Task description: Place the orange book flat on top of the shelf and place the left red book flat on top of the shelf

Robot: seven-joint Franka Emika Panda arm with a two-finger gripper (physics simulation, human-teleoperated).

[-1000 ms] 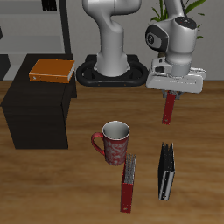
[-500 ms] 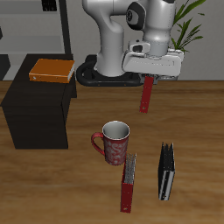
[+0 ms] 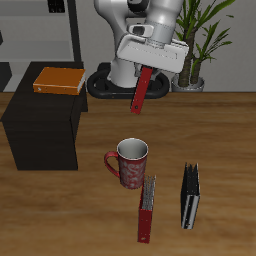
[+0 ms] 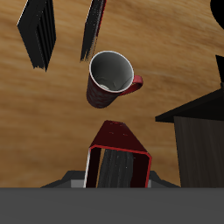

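We have the end effector (image 3: 150, 68) clamped on the left red book (image 3: 141, 92), hanging long-axis down and tilted; the shelf (image 3: 30, 108) lies close by, nearer than the mug (image 3: 130, 162).

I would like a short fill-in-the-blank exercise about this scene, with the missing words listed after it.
1. The tool holds a ____ book in the air.
2. The orange book lies flat on the ____.
3. On the table, beside the mug, another red book and a ____ book stand on edge.

Missing words: red; shelf; black
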